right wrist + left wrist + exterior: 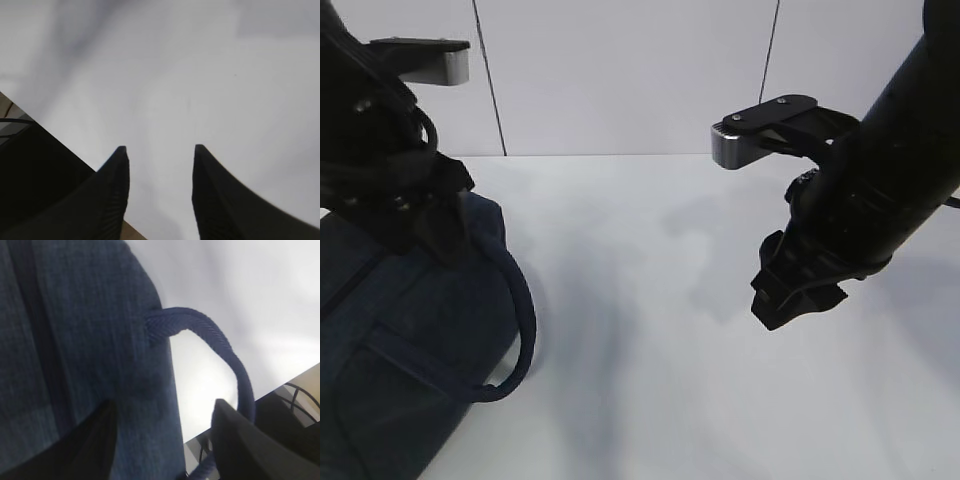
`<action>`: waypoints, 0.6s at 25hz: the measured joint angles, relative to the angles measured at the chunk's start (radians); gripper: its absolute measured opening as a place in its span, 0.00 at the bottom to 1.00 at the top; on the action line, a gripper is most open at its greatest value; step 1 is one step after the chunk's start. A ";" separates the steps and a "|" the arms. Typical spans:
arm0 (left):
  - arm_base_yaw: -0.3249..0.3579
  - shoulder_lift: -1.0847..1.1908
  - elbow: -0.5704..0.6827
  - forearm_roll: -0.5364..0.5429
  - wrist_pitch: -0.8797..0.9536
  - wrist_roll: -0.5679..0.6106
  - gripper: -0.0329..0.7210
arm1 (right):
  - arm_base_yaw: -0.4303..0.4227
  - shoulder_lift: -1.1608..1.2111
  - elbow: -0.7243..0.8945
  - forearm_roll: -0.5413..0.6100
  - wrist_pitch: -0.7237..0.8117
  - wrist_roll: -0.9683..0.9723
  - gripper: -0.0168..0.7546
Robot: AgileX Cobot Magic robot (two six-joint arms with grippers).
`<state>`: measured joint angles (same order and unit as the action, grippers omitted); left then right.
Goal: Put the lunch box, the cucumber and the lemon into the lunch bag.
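Black jointed arms (880,170), silver camera blocks (735,145), black tapered ribbed pincer fingers (112,200).

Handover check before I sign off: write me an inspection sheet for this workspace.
Surface: white table, bare where visible.
Job's things: lunch bag at left edge, handle looping out; lunch box, cucumber, lemon not seen.
Clutter: nothing seen.
Grippers: left gripper open over the bag's side, holding nothing; right gripper open over bare table, empty.
Cables: dark cable on the left arm.
Surroundings: pale panelled wall.
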<state>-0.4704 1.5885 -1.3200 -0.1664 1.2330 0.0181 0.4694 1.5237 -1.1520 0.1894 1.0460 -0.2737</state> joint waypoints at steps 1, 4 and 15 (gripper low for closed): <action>0.000 0.012 0.000 0.002 0.000 -0.003 0.62 | 0.000 0.000 0.000 0.000 0.000 0.000 0.41; 0.000 0.040 0.000 0.005 -0.002 -0.004 0.62 | 0.000 0.000 0.000 -0.011 0.000 0.000 0.41; 0.000 0.083 0.000 0.039 -0.004 -0.007 0.34 | 0.000 0.000 0.000 -0.038 0.001 0.002 0.41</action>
<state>-0.4706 1.6716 -1.3200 -0.1275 1.2290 0.0113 0.4694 1.5237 -1.1520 0.1516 1.0470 -0.2716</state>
